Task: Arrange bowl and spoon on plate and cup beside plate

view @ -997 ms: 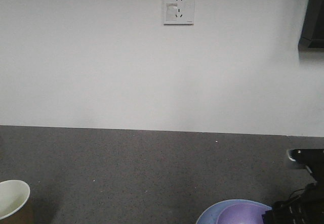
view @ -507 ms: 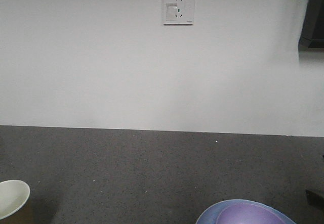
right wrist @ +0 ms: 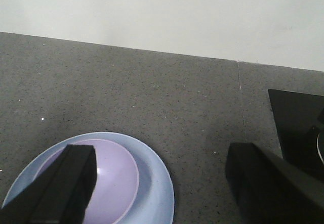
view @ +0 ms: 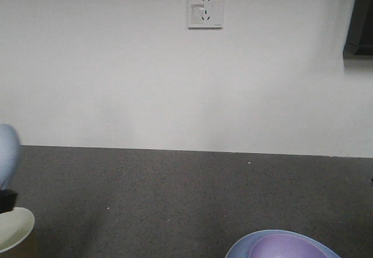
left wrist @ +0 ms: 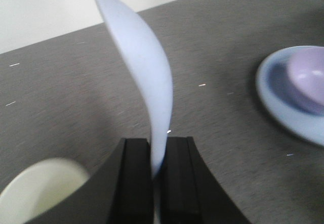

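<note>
My left gripper (left wrist: 158, 153) is shut on the handle of the pale-blue spoon (left wrist: 144, 67), whose scoop points up and away above the table. In the front view the spoon (view: 7, 153) shows at the left edge, above the cup (view: 14, 229). The cup's white inside (left wrist: 40, 191) lies below and left of my left jaws. The lavender bowl (right wrist: 116, 183) sits in the pale-blue plate (right wrist: 157, 193) on the grey table. My right gripper (right wrist: 162, 158) is open and holds nothing; its left finger hangs over the bowl. Bowl (view: 285, 249) and plate (view: 245, 247) sit at the front view's bottom right.
A white wall with a socket (view: 205, 9) rises behind the grey tabletop (view: 175, 194). A flat black object (right wrist: 296, 123) lies on the table to the right of my right gripper. A dark panel (view: 360, 19) hangs at the upper right.
The right arm has withdrawn from the front view's lower right. The spoon, held by my left gripper, has come into view at the left edge above the cup.
</note>
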Motion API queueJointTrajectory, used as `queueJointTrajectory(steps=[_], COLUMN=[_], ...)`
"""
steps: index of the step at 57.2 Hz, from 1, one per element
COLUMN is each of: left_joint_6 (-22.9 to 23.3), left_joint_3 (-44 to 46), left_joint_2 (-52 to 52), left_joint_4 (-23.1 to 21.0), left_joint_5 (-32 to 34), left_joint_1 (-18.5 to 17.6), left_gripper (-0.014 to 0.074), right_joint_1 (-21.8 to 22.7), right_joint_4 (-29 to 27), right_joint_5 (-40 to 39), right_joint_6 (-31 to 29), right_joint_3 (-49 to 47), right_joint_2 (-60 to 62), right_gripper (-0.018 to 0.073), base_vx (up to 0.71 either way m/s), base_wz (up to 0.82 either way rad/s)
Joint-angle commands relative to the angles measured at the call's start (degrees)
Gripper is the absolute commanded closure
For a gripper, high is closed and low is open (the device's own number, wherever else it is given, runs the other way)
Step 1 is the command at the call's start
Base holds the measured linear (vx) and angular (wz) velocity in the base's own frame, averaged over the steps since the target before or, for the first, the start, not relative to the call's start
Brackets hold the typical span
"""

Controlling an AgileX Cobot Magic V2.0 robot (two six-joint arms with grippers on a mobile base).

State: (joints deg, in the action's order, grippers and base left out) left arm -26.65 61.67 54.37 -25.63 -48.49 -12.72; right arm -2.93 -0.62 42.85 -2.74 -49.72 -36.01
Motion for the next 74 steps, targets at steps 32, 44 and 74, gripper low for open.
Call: queueJointTrajectory(steps=[32, 44, 74], left_joint_6=[1.85, 4.59, 6.39], left_joint_3=[32.86, 41.65, 51.54], left_joint_2=[43.13, 51.93, 61.06], left_joint_4=[-5.38, -5.38, -4.94], left_joint_5=[-1.57, -5.01, -9.42], left_joint_1=[-28.53, -32.87, -35.06], left_gripper=[0.0596, 0.0594, 0.0297], right_joint_1=[-0.05, -0.05, -0.05], right_joint_4=[3.17, 3.17, 3.17], right_joint_5=[-4.23, -4.23, -4.17], right_joint_6=[0.05, 0.05, 0.24], right_joint_3=[-2.05, -2.05, -2.05], right_joint_2=[-0.16, -0.16, -0.16], right_gripper=[-0.0025, -0.0025, -0.0025], base_vx=[0.00, 0.00, 0.00], base_wz=[0.00, 0.00, 0.00])
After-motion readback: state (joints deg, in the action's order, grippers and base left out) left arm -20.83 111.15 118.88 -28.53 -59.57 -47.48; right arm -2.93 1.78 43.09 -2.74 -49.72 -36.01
